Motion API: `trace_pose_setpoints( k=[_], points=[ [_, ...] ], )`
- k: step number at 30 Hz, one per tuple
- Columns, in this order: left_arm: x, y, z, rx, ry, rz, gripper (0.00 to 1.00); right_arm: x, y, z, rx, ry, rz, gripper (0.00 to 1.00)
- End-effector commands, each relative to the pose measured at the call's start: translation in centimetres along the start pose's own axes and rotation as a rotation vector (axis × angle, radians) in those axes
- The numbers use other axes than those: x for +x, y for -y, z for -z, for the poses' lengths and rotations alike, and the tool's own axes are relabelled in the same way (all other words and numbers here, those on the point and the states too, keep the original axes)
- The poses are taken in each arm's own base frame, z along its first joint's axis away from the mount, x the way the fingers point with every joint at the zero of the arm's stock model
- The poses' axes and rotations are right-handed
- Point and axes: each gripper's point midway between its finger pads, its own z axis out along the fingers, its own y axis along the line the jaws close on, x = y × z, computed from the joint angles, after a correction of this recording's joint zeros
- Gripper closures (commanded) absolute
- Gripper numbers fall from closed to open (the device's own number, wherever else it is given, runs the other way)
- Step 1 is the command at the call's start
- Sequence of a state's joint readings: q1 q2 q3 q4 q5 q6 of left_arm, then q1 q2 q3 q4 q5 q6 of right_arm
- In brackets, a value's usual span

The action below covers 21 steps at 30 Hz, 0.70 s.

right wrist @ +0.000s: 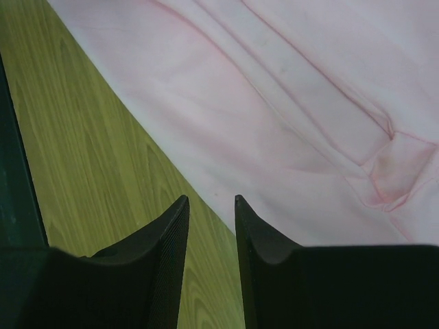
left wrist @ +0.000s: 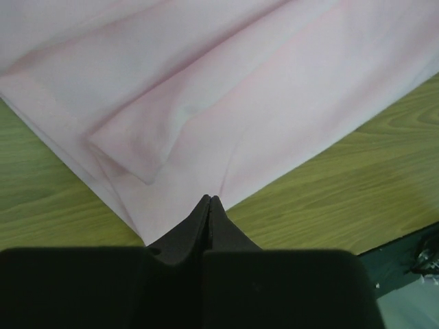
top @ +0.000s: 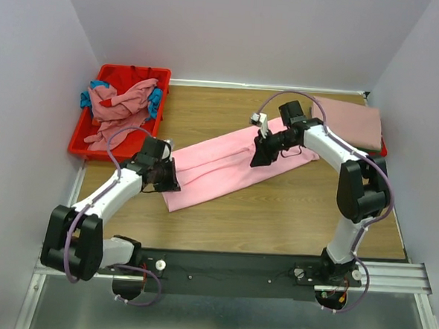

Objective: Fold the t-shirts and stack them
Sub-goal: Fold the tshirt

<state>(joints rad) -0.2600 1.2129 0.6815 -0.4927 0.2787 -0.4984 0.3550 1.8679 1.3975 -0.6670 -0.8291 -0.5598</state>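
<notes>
A bright pink t-shirt (top: 227,161) lies folded into a long strip running diagonally across the wooden table. My left gripper (top: 166,178) sits at its near-left end. In the left wrist view the jaws (left wrist: 210,200) are pressed together just above the cloth's edge (left wrist: 240,103), with nothing between the tips. My right gripper (top: 259,158) hovers over the strip's far-right part. Its fingers (right wrist: 211,200) stand open astride the shirt's edge (right wrist: 274,103), with bare wood between them and nothing held.
A red bin (top: 83,137) at the back left holds crumpled dusty rose shirts (top: 119,106) and a bit of teal cloth (top: 158,101). A folded dusty rose shirt (top: 349,122) tops a stack at the back right. White walls enclose the table.
</notes>
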Motion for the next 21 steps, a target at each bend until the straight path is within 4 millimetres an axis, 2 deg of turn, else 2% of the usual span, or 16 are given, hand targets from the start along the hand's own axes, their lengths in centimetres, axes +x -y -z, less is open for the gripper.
trace_pose_setpoints(
  k=[1, 5, 10, 14, 21],
  points=[
    [-1.6, -1.3, -0.7, -0.116, 0.020, -0.022, 0.96, -0.9, -0.3, 1.8, -0.001, 0.051, 0.029, 0.60],
    [-0.5, -2.1, -2.7, -0.157, -0.061, -0.056, 0.96, -0.6, 0.1, 2.6, -0.003, 0.076, 0.007, 0.60],
    [-0.2, -2.5, -3.5, -0.200, -0.093, -0.089, 0.96, -0.8, 0.4, 3.4, -0.008, 0.105, -0.008, 0.60],
    [-1.1, -3.9, -3.4, -0.291, -0.073, -0.097, 0.94, -0.6, 0.5, 3.7, -0.011, 0.113, -0.018, 0.60],
    [-3.9, -3.8, -3.0, -0.344, -0.006, -0.100, 0.92, -0.7, 0.8, 4.2, -0.008, 0.129, -0.027, 0.60]
  ],
)
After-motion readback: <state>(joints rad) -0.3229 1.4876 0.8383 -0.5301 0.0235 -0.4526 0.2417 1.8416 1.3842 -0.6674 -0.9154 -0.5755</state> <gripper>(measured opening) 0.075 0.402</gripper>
